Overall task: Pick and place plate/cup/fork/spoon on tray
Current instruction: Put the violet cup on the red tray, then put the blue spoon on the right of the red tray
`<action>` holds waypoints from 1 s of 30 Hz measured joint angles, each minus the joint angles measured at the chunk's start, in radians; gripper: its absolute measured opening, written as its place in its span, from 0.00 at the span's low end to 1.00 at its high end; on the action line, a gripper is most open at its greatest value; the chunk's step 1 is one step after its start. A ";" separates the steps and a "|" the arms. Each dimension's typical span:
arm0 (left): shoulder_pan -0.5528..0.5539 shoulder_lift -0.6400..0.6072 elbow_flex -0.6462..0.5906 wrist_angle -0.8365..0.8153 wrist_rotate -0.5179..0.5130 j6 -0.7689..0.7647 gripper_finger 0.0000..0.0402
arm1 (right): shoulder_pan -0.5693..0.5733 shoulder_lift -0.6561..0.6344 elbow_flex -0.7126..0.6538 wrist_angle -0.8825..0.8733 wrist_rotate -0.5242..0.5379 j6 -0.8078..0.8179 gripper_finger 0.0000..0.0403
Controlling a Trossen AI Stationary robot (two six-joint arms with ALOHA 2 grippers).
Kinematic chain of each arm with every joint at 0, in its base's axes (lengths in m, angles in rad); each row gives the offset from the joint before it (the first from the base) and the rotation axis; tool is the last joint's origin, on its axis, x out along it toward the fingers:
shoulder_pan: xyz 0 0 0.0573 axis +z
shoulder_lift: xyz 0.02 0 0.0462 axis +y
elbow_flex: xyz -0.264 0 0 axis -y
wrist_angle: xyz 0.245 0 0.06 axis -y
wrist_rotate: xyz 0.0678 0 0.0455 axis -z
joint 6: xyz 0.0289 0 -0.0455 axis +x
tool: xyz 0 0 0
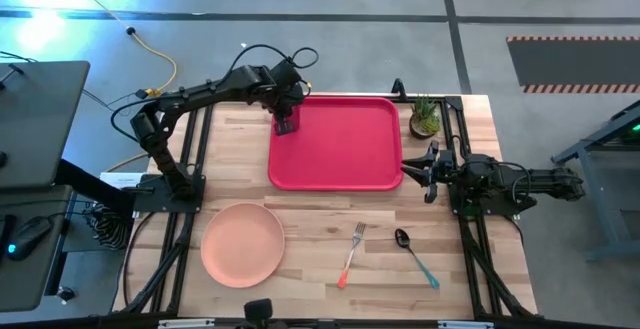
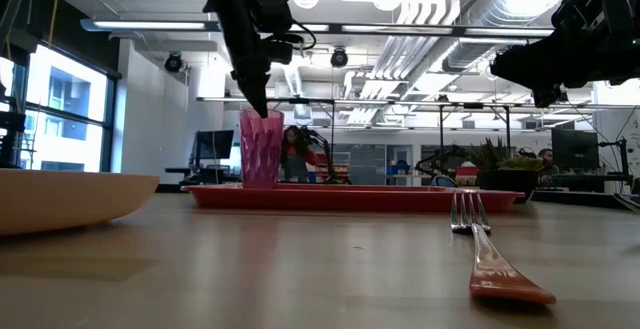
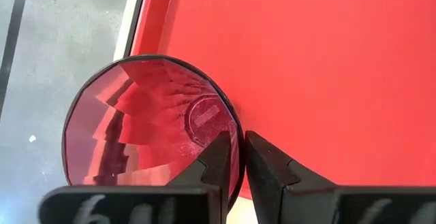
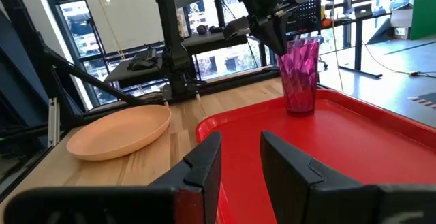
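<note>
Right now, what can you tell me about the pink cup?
The cup is a small, see-through dark-pink tumbler with ribbed sides, taller than wide, probably plastic. It stands upright and empty on the red tray, in the corner nearest the left arm. The left gripper straddles its rim, one finger inside and one outside, with a slight gap showing, so the jaws look barely parted.
</note>
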 joint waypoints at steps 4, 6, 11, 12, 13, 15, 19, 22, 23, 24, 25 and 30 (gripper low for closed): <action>0.000 0.000 0.000 0.000 -0.003 -0.005 0.11 | 0.000 0.000 0.000 0.000 0.000 0.000 0.23; 0.000 0.000 0.000 0.000 -0.003 -0.005 0.13 | 0.000 0.000 0.000 0.000 0.000 0.000 0.23; 0.000 0.000 0.000 -0.001 -0.003 -0.006 0.18 | 0.000 0.000 0.000 0.000 0.000 0.000 0.23; 0.000 0.000 0.000 -0.002 -0.003 -0.007 0.19 | 0.000 0.000 0.000 0.000 0.000 0.000 0.23; 0.000 0.000 0.000 -0.002 -0.003 -0.015 0.20 | 0.000 0.000 0.000 0.000 0.000 0.000 0.23; 0.000 0.000 0.000 -0.002 -0.003 -0.032 0.22 | 0.000 0.000 0.000 0.000 0.000 0.000 0.23; 0.000 0.000 0.000 -0.009 0.003 -0.055 0.25 | 0.000 0.000 0.000 0.000 0.000 0.000 0.23; -0.002 0.000 0.000 -0.022 0.015 -0.059 0.26 | 0.000 0.000 0.000 0.000 0.000 0.000 0.23; -0.004 0.000 0.000 -0.026 0.015 -0.063 0.27 | 0.000 0.000 0.000 0.000 0.000 0.000 0.23; -0.005 -0.001 0.000 -0.030 0.015 -0.066 0.27 | 0.000 0.000 0.000 0.000 0.000 0.000 0.23; -0.006 -0.001 0.000 -0.033 0.015 -0.066 0.27 | 0.000 0.000 0.000 0.000 0.000 0.000 0.23; -0.013 -0.001 0.003 -0.035 -0.005 -0.067 0.27 | 0.000 0.000 0.000 0.000 0.000 0.000 0.23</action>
